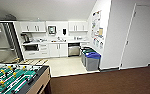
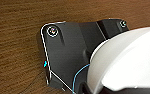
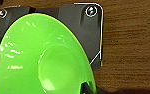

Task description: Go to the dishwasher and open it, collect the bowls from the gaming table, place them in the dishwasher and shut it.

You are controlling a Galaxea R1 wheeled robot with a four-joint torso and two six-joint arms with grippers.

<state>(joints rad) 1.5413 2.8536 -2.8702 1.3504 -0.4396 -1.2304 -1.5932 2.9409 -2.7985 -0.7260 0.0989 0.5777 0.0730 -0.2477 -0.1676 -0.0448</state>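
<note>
We see the dishwasher (image 1: 73, 49) at centre frame, under the kitchen desk (image 1: 66, 41), its steel front shut. A green bowl (image 3: 43, 57) looms large at our right wrist, a white bowl (image 2: 126, 60) at our left; whether either end effector grips its bowl, we cannot tell. Football table (image 1: 13, 77) lower left, bins (image 1: 92, 60) by the wall

The glossy bright green plastic bowl (image 3: 41, 62) in the right wrist view carries sharp white highlights on its smooth inner wall. In the left wrist view a smooth white bowl-like shell (image 2: 126, 60) has a soft sheen. Beneath both lies a matt brown surface (image 3: 131, 50) with a fine wood grain. Far across the room, the brushed stainless-steel dishwasher front (image 1: 73, 50) looks dull grey among smooth white cabinet doors (image 1: 58, 49). The pale kitchen floor (image 1: 66, 65) looks smooth and faintly shiny.
</note>
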